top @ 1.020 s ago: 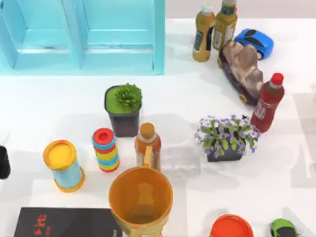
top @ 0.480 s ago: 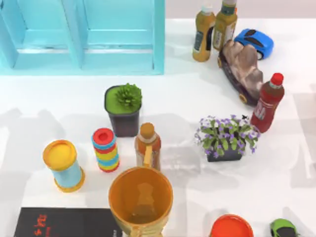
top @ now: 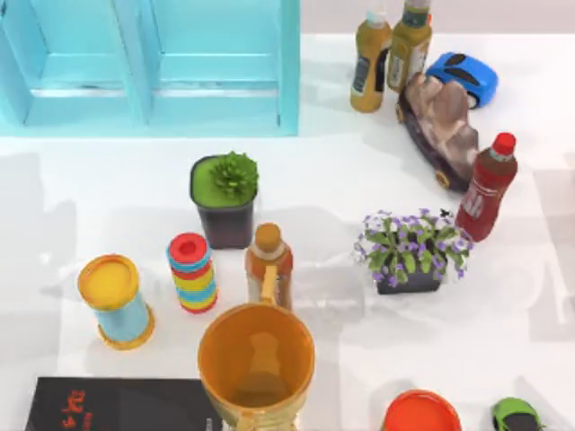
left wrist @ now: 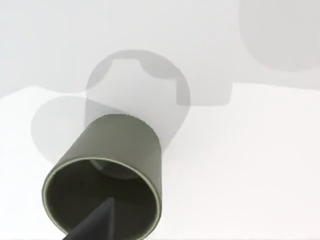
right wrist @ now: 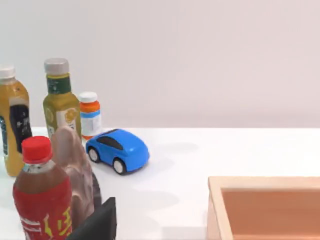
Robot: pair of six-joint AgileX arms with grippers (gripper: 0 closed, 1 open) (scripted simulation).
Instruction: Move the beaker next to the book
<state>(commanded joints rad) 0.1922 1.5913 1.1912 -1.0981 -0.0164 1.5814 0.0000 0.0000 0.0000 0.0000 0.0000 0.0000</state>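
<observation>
The beaker [left wrist: 107,170] is an olive-green cylinder seen in the left wrist view, its open rim turned toward the camera. It hangs above the white table, and its grey shadow lies apart from it on the surface below. My left gripper [left wrist: 100,222] is shut on the beaker, with one dark finger crossing its rim. The book [top: 117,404] lies flat at the front left of the table in the top view, black with red markings. My right gripper [right wrist: 97,222] is parked by the red bottle [right wrist: 42,200] at the table's right.
An orange jug [top: 256,359] stands just right of the book, with a yellow-lidded can [top: 115,301] and a striped can [top: 191,272] behind it. A succulent pot [top: 225,199], tea bottle [top: 269,265], flower pot [top: 409,251], blue cabinet [top: 153,63] and wooden box [right wrist: 265,207] crowd the table.
A dark shape at the top view's left edge one second ago has left the picture. The arm's shadow on the left of the table has spread and shifted.
</observation>
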